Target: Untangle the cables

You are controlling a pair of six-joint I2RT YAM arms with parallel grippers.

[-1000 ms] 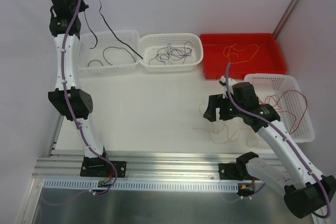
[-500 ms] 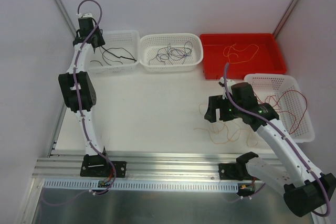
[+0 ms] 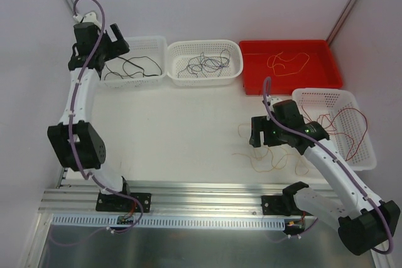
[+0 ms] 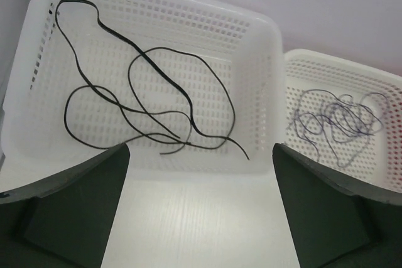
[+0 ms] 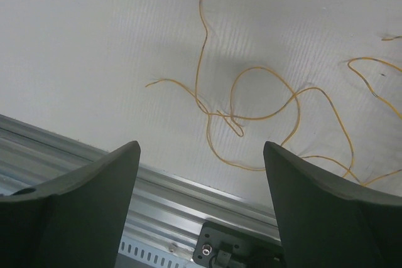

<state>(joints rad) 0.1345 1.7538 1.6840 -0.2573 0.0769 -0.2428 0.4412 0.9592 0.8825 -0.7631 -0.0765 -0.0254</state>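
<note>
Black cables (image 3: 135, 67) (image 4: 151, 105) lie loose in the left white basket (image 3: 154, 40) (image 4: 264, 23). My left gripper (image 3: 100, 51) (image 4: 200, 155) hangs open and empty just in front of that basket. Purple-grey cables (image 3: 204, 64) (image 4: 339, 120) fill the middle white basket (image 3: 204, 43). One orange-yellow cable (image 3: 289, 61) rests in the red tray (image 3: 333, 61). Red cables (image 3: 342, 127) sit in the right white basket (image 3: 367, 155). More orange-yellow cables (image 3: 270, 158) (image 5: 251, 111) loop on the table under my right gripper (image 3: 260, 131) (image 5: 201, 149), which is open and holds nothing.
An aluminium rail (image 3: 188, 196) (image 5: 157, 186) runs along the table's near edge, close below the right gripper. White walls close the table at the back and left. The three containers stand in a row at the back, the fourth at the right.
The left gripper opened and let go of a black cable, which now lies in the left basket; the arm came down towards the basket's left end. The right gripper barely moved.
</note>
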